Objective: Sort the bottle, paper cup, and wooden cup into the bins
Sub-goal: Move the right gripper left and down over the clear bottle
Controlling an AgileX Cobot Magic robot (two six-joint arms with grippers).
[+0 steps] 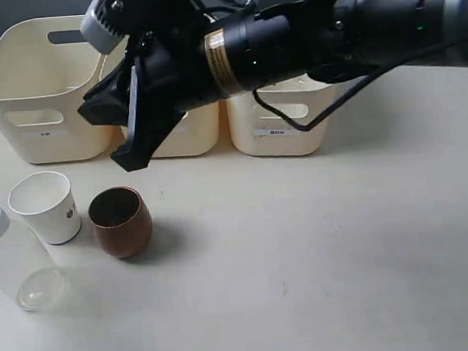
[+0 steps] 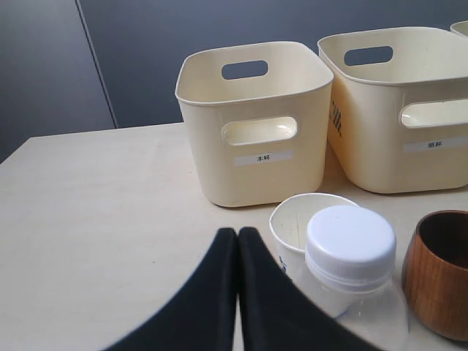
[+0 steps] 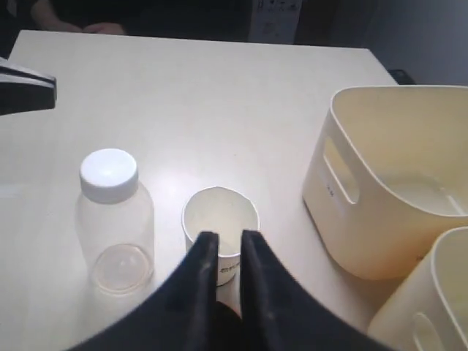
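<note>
The clear bottle (image 1: 11, 267) with a white cap (image 2: 351, 245) stands at the table's front left. Just right of it are the white paper cup (image 1: 47, 206) and the brown wooden cup (image 1: 121, 222). Three cream bins (image 1: 43, 92) (image 1: 184, 131) (image 1: 283, 128) line the back. My right gripper (image 1: 107, 138) reaches across from the right and hovers above the cups, slightly open and empty. In the right wrist view its fingertips (image 3: 223, 240) overlap the paper cup (image 3: 219, 212), beside the bottle (image 3: 113, 219). My left gripper (image 2: 238, 234) is shut and empty, just short of the bottle and paper cup (image 2: 300, 219).
The right arm's black body (image 1: 328, 32) spans the top of the exterior view, over the middle and right bins. Two labelled bins (image 2: 252, 117) (image 2: 402, 102) stand beyond the left gripper. The wooden cup (image 2: 439, 270) sits beside the bottle.
</note>
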